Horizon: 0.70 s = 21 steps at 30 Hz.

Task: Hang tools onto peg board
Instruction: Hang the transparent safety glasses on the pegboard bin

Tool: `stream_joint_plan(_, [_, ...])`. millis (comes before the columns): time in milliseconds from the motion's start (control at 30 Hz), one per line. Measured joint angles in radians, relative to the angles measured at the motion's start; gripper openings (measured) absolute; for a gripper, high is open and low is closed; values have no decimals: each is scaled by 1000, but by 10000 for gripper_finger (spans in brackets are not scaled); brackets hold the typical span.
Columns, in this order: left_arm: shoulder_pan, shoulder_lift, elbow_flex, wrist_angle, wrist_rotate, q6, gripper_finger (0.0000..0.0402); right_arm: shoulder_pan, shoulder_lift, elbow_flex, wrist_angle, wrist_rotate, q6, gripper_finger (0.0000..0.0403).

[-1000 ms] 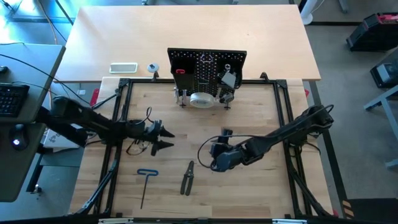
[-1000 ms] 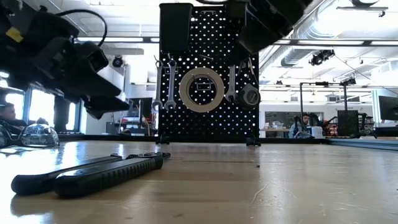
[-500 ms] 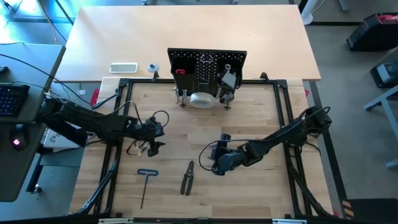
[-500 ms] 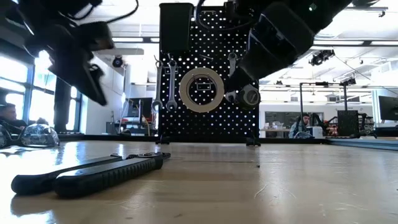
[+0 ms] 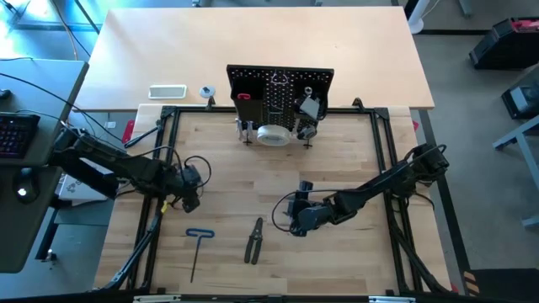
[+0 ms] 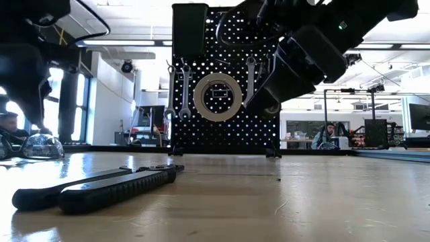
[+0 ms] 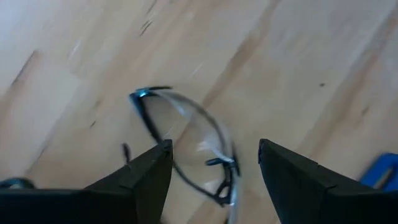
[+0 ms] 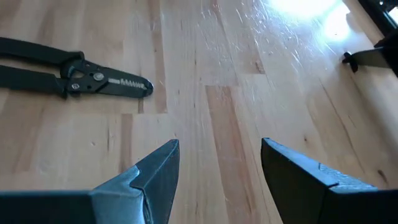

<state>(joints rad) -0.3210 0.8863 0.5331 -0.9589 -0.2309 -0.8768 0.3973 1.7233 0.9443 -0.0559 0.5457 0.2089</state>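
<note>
Hovering over the safety glasses (image 7: pixel 186 146) on the wooden worktop (image 5: pixel 337 160), the left tool (image 5: pixel 187 192) has its fingers spread apart. The right tool (image 5: pixel 286 220), also agape and empty, points toward dark-handled pliers (image 8: pixel 68 76) lying just ahead; the peg board (image 5: pixel 280 93) stands well beyond both.

Bright, glare (overhead, probably), wrist blur

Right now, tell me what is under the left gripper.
The safety glasses lie on the wooden table below the open left gripper, clear lenses and dark frame visible between its fingers. The frame's near edge is hidden behind the fingers.
</note>
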Motion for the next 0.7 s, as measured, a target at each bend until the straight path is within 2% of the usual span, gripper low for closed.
stream_joint_plan(200, [-2,24,-25,38,-5,-12,227,0,0,0,16,0,-19,217])
stream_joint_plan(400, [24,42,-126,167,67,-4,227,0,0,0,16,0,-8,217])
stream_joint_plan(500, [45,45,-172,213,67,13,225,0,0,0,16,0,-8,217])
stream_joint_plan(600, [57,44,-192,269,64,47,198,0,0,0,17,0,-3,217])
stream_joint_plan(700, [71,45,-196,319,69,103,144,0,0,0,16,0,-2,217])
